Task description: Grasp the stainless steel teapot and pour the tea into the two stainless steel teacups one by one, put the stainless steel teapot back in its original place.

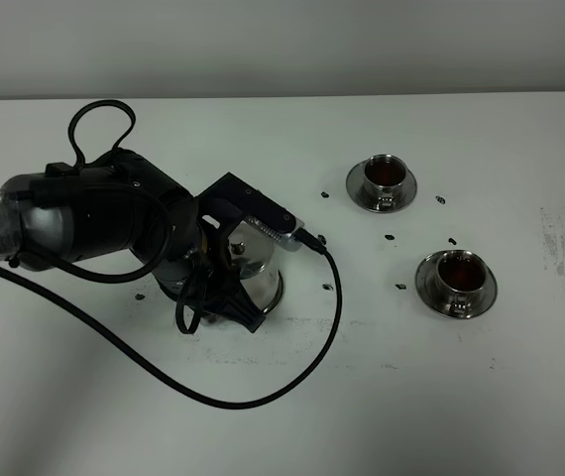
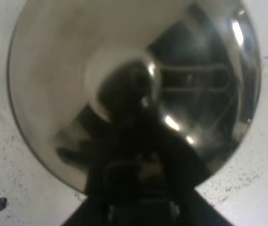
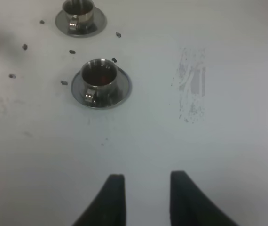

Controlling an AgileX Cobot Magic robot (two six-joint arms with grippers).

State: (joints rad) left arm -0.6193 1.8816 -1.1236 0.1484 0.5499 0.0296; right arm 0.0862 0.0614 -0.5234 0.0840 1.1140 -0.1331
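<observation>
Teapot [image 1: 260,281] sits at left of centre in the high view, upright on the table [image 1: 263,416], mostly hidden under the left gripper [image 1: 225,266] and its black wrist. From the left wrist camera the pot fills the frame from above: lid and round knob [image 2: 124,84] shiny, a dark gripper shape at the bottom edge. Whether the fingers are closed on the handle cannot be told from either picture; the handle itself is hidden. No coaster plate shows beneath the pot, so I cannot say if it rests on one.

Both teacups already hold reddish-brown tea: the farther cup [image 1: 383,174] at upper right of centre, the nearer cup [image 1: 458,270] lower and further right, each on its saucer, well apart from the pot. Small black marks [image 1: 390,237] dot the table between them.

Pouring looks finished, then, and the step in hand is likely the return of the pot to its place. Next would be a clean release and a straight lift away without tipping the pot.

The right gripper [image 3: 144,188] hangs over bare table, jaws apart, holding nothing.
</observation>
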